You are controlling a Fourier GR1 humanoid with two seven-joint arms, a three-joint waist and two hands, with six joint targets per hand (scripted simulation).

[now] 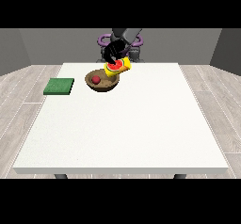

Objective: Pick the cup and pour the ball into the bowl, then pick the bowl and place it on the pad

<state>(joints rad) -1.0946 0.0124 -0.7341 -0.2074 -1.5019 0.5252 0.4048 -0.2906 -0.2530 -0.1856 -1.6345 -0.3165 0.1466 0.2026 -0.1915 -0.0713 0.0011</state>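
A yellow cup (120, 67) with a red inside hangs tilted over the far right rim of the brown bowl (103, 86), its mouth facing down towards the bowl. One black hand (113, 52), just left of the view's middle, is curled round the cup from behind. The red ball (96, 79) lies inside the bowl at its left. The bowl stands on the white table (127, 124) near its far edge. The green pad (59, 86) lies flat at the table's left edge, left of the bowl and apart from it. No other hand shows.
The robot's grey body and purple shoulders (136, 42) rise behind the table's far edge. The white tabletop stretches broad from the bowl towards the camera and to the right. Grey wooden floor surrounds the table.
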